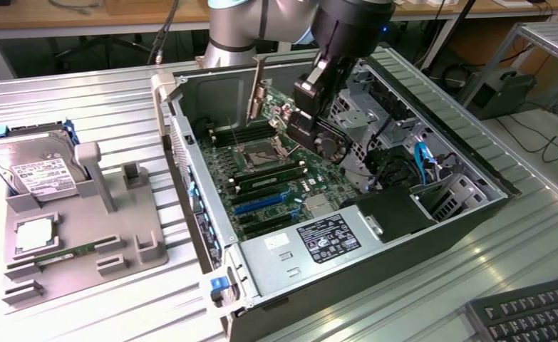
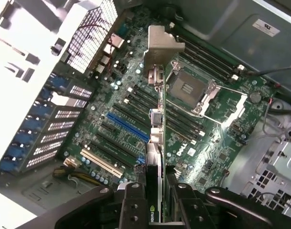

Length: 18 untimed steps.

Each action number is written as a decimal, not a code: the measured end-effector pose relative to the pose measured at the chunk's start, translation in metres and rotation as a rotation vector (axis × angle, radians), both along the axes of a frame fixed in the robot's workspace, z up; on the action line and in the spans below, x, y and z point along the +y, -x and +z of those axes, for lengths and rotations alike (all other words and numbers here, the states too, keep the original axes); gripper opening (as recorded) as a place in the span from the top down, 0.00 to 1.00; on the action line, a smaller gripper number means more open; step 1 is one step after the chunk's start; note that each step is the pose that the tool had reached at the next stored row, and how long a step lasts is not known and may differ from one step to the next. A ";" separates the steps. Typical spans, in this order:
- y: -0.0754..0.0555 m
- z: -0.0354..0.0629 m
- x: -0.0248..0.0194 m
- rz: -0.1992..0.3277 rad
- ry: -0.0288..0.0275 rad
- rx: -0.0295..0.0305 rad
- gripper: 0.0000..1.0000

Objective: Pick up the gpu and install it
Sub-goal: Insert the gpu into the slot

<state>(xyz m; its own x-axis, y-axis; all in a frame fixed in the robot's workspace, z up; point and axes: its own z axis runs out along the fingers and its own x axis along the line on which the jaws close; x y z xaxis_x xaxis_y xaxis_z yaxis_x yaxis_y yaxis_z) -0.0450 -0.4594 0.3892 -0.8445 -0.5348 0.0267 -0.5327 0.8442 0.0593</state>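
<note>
My gripper point(image 1: 303, 117) hangs inside the open computer case point(image 1: 450, 153), shut on the gpu point(image 1: 256, 89). The card stands on edge above the motherboard point(image 1: 259, 174), clear of it. In the wrist view the two black fingers point(image 2: 134, 202) clamp the gpu point(image 2: 155, 119), which I see edge-on with its silver end bracket at the top of the view. Below the card on the motherboard point(image 2: 217, 119) lies a blue expansion slot point(image 2: 128, 127), with black slots beside it. The card hovers over the area between that slot and the processor socket point(image 2: 188, 90).
A grey fixture point(image 1: 79, 235) at the exterior view's left holds a hard drive point(image 1: 36, 171), a processor chip point(image 1: 33, 235) and a memory stick point(image 1: 65, 254). Inside the case are a drive cage point(image 1: 378, 107), cables and a power supply point(image 1: 321, 239). A keyboard point(image 1: 535, 313) lies at the lower right.
</note>
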 end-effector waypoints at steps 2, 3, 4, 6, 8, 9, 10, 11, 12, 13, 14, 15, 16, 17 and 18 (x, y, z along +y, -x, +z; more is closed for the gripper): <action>0.000 -0.0001 0.0000 0.032 -0.0007 -0.0022 0.74; 0.000 -0.0002 0.0000 0.048 -0.0010 -0.0033 0.74; 0.000 -0.0003 0.0000 0.068 -0.0014 -0.0046 0.74; 0.000 -0.0004 0.0000 0.099 -0.0021 -0.0064 0.74; 0.000 -0.0006 0.0000 0.130 -0.0029 -0.0080 0.74; 0.000 -0.0007 0.0000 0.144 -0.0033 -0.0088 0.74; 0.000 -0.0008 0.0000 0.163 -0.0037 -0.0096 0.74; 0.000 -0.0009 0.0000 0.176 -0.0040 -0.0102 0.74; 0.000 -0.0010 0.0000 0.193 -0.0045 -0.0109 0.74; 0.000 -0.0011 0.0000 0.209 -0.0049 -0.0116 0.74; 0.000 -0.0012 0.0000 0.233 -0.0055 -0.0124 0.74; 0.000 -0.0013 0.0000 0.248 -0.0058 -0.0130 0.74; 0.000 -0.0014 0.0000 0.263 -0.0062 -0.0135 0.74; 0.000 -0.0016 0.0000 0.280 -0.0066 -0.0140 0.74; 0.000 -0.0017 0.0000 0.297 -0.0070 -0.0146 0.74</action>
<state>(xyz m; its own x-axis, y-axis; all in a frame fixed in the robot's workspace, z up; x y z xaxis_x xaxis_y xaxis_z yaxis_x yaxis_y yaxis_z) -0.0450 -0.4594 0.3875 -0.6513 -0.7587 0.0111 -0.7572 0.6508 0.0551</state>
